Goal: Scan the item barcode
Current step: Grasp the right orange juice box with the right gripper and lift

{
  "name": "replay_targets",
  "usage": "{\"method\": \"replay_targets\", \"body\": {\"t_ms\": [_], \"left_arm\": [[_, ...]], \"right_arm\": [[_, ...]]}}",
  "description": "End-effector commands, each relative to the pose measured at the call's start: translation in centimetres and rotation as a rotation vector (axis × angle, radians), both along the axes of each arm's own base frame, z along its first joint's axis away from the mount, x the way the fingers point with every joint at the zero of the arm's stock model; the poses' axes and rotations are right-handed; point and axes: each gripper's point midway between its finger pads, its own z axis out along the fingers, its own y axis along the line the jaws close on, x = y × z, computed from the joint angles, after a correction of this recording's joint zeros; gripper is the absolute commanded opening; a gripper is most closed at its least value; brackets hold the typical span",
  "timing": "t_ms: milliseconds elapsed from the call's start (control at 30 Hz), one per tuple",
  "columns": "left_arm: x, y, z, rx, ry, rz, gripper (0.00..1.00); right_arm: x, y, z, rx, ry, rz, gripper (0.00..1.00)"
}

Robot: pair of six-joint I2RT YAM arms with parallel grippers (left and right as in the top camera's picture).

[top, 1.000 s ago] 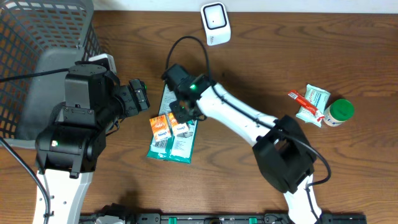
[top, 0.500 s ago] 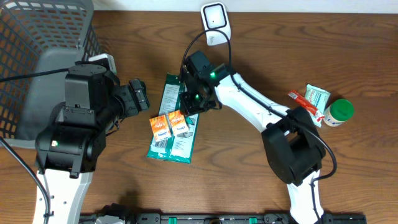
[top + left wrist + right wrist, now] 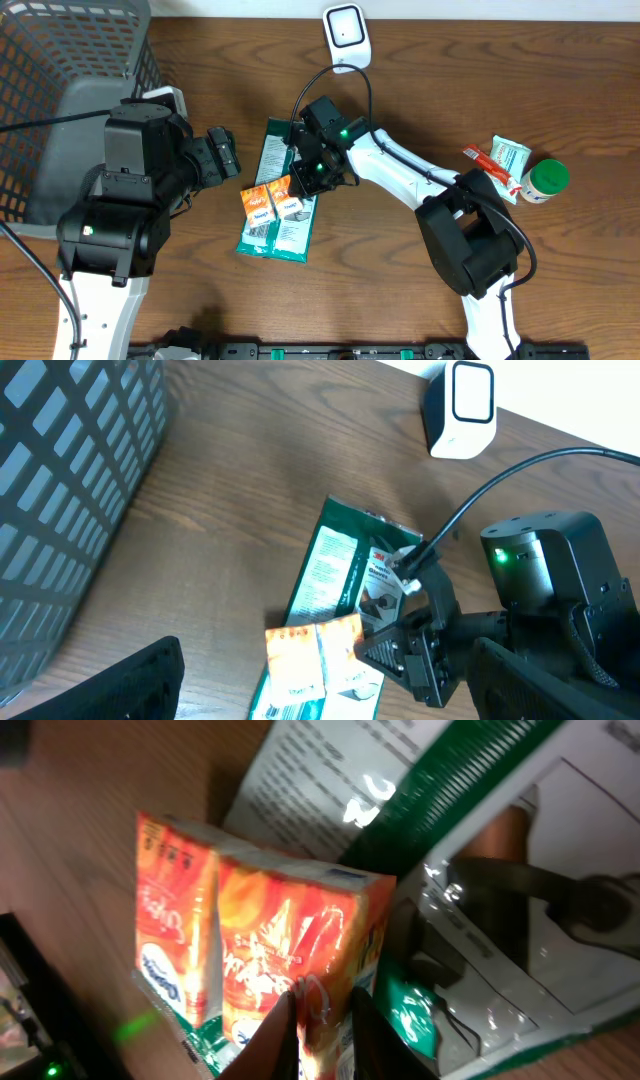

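So the orange twin-pack (image 3: 262,205) is lying a bit toward 9 o'clock from the middle of the wooden counter (image 3: 370,300), sitting on top of one flat green packet. The right hand (image 3: 312,178) is down at the pack's 2 o'clock corner, and from the right wrist view its fingers (image 3: 284,1038) look pinched together on the edge of one orange carton, with the shiny wrap caught between them. The left hand (image 3: 224,153) hangs just off the packet at its 9 o'clock side with its fingers spread wide apart and nothing in them. The white barcode scanner (image 3: 346,36) stands at 12 o'clock on the counter, well apart from the pack. A grey mesh basket (image 3: 70,40) fills the 10 o'clock corner. Over at 3 o'clock there's a red and white tube (image 3: 487,163) lying across a teal and white packet (image 3: 510,152), with a green-capped bottle (image 3: 546,180) right beside them.
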Motion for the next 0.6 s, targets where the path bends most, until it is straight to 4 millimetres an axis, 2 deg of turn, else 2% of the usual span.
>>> {"method": "replay_targets", "body": {"t_ms": [0, 200, 300, 367, 433, 567], "left_arm": [[0.1, 0.3, 0.6, 0.010, -0.016, 0.013, 0.91], [0.1, 0.3, 0.5, 0.010, -0.015, 0.013, 0.90], [0.1, 0.3, 0.6, 0.010, -0.016, 0.013, 0.90], [0.1, 0.3, 0.6, 0.010, -0.016, 0.013, 0.90], [0.1, 0.3, 0.6, 0.010, -0.016, 0.013, 0.91], [0.1, 0.3, 0.6, 0.010, -0.016, 0.013, 0.90]], "right_arm": [[-0.5, 0.4, 0.5, 0.052, 0.023, 0.027, 0.16], [-0.8, 0.4, 0.4, 0.050, 0.034, 0.029, 0.19], [-0.9, 0.4, -0.3, -0.005, -0.005, 0.033, 0.19], [-0.9, 0.4, -0.6, -0.035, -0.028, 0.036, 0.15], [-0.9, 0.4, -0.8, -0.056, -0.044, 0.036, 0.01], [-0.2, -0.4, -0.1, -0.074, -0.064, 0.017, 0.01]]}}
